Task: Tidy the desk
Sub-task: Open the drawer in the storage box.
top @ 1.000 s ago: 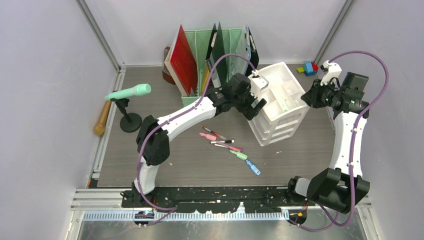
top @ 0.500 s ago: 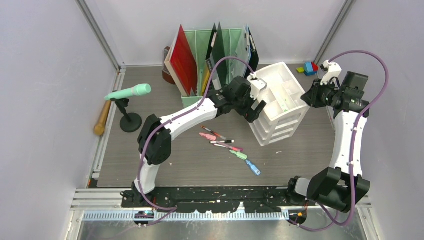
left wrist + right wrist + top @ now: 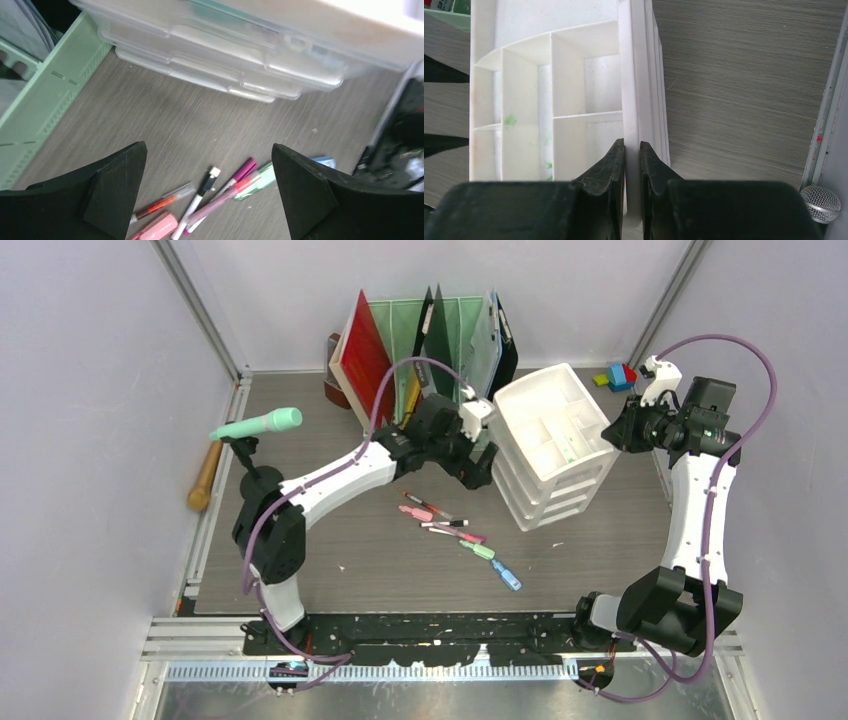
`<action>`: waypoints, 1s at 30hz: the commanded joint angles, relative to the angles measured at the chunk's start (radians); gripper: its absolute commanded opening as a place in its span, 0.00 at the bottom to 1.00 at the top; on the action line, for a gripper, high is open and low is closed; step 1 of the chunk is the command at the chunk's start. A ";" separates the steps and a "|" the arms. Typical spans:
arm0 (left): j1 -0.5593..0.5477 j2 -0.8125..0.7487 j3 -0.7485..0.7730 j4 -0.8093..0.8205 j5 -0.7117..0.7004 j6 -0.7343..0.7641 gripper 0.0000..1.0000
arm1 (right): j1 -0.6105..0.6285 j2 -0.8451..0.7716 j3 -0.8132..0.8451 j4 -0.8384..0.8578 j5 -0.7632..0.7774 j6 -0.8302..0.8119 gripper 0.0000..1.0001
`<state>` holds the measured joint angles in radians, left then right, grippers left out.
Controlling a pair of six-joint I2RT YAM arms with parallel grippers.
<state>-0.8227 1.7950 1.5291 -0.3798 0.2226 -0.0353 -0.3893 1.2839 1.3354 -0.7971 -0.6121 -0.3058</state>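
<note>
From my station I saw the left gripper (image 3: 208, 147) spread wide with nothing between its fingers, hanging low over the desk (image 3: 340, 560) just to the left of the white drawer unit (image 3: 548, 502). Below it lay a loose scatter of markers (image 3: 210, 195), pink, red, purple and green, flat on the wood grain and apart from the unit. The right gripper (image 3: 631, 145) was nearly pressed together, pinching the outer wall of the unit's open top tray from the far right side. The unit sat skewed on the desk's right half. The desk itself filled the floor of the cell between the pale walls, with the mint-green file rack (image 3: 400, 315) at its back edge, a microphone (image 3: 258, 424) on a stand at the left, and coloured blocks (image 3: 618, 376) in the far right corner.
</note>
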 commanded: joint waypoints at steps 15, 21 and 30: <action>0.162 0.292 -0.149 0.995 0.490 -1.112 0.91 | 0.013 0.044 -0.063 0.016 0.035 0.076 0.06; 0.151 0.331 -0.175 1.059 0.462 -1.157 0.90 | 0.013 0.041 -0.075 0.022 0.036 0.073 0.06; 0.134 0.381 -0.198 1.151 0.437 -1.217 0.84 | 0.013 0.040 -0.082 0.024 0.034 0.074 0.06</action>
<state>-0.6800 2.1460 1.3506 0.6594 0.6891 -1.1969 -0.3897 1.2762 1.3041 -0.7448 -0.6342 -0.2729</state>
